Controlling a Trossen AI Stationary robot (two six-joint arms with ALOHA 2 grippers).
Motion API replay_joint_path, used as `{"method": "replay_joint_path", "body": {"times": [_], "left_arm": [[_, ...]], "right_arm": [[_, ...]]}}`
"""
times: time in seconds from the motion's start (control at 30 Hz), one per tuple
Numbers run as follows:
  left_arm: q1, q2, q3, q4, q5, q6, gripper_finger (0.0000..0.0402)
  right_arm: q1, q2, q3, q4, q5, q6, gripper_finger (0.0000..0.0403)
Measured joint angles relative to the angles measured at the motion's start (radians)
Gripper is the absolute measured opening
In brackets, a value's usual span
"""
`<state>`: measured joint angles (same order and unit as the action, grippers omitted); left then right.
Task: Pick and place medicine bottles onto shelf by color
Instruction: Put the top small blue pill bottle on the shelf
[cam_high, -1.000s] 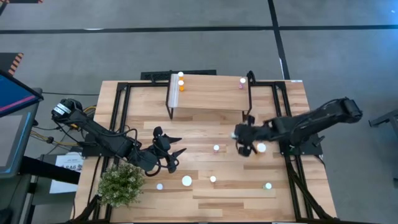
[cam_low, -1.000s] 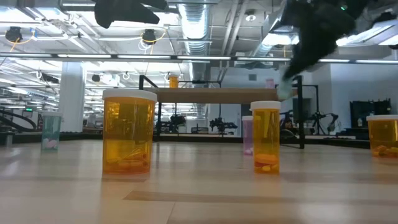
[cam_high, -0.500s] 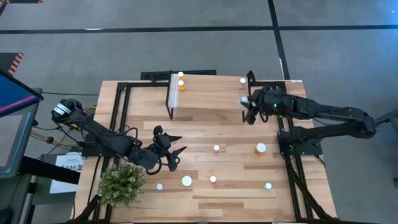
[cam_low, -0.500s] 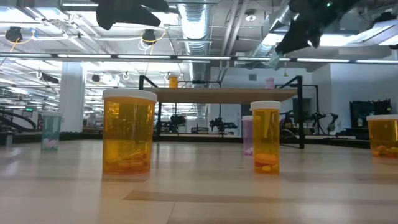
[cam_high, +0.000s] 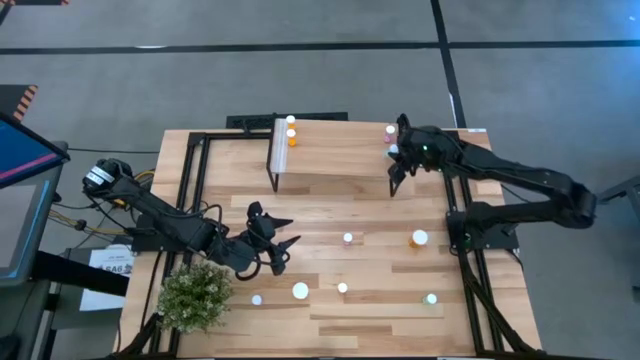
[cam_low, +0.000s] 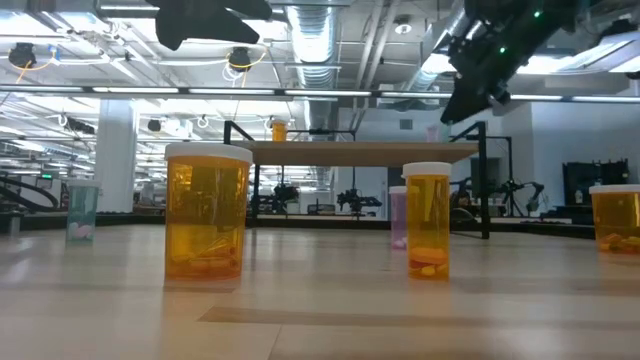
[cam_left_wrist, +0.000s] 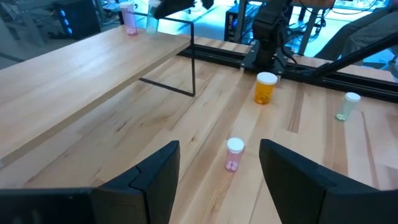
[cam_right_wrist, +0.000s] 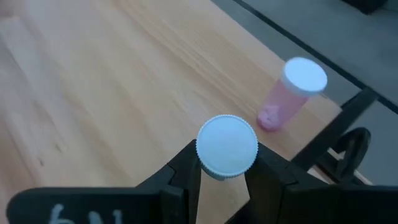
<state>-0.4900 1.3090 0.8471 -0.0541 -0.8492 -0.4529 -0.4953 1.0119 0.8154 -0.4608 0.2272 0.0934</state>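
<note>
Reaching over the shelf (cam_high: 335, 150), right tool (cam_right_wrist: 225, 165) (fingers clamped) grips a white-capped bottle (cam_right_wrist: 227, 145).

You are working in a large industrial robotics lab: the low view shows exposed ceiling ducts (cam_low: 320, 40), strip lights and other black-framed rigs (cam_low: 520, 195) far behind, and the high view shows grey concrete floor (cam_high: 300, 70) around the table (cam_high: 330, 320).
</note>
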Motion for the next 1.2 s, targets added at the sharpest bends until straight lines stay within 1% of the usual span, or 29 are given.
{"method": "replay_joint_path", "body": {"times": [0.2, 0.57, 0.8, 1.03, 1.2], "left_arm": [[0.0, 0.0, 0.0, 0.0, 0.001, 0.001, 0.0208], [0.0, 0.0, 0.0, -0.001, 0.001, 0.0, 0.0208], [0.0, 0.0, 0.0, -0.008, 0.004, 0.0, 0.0208], [0.0, 0.0, 0.0, -0.009, 0.047, 0.0, 0.0208], [0.0, 0.0, 0.0, -0.009, 0.106, 0.0, 0.0208]], "right_arm": [[-0.034, 0.035, 0.0, 0.004, -0.047, -0.016, 0.0122], [-0.037, 0.038, 0.001, 0.005, -0.046, -0.015, 0.0122], [-0.037, 0.038, 0.001, 0.004, -0.046, -0.015, 0.0129], [-0.037, 0.038, 0.001, 0.001, -0.046, -0.016, 0.0136], [-0.037, 0.038, 0.0, 0.001, -0.046, -0.015, 0.0136]]}}
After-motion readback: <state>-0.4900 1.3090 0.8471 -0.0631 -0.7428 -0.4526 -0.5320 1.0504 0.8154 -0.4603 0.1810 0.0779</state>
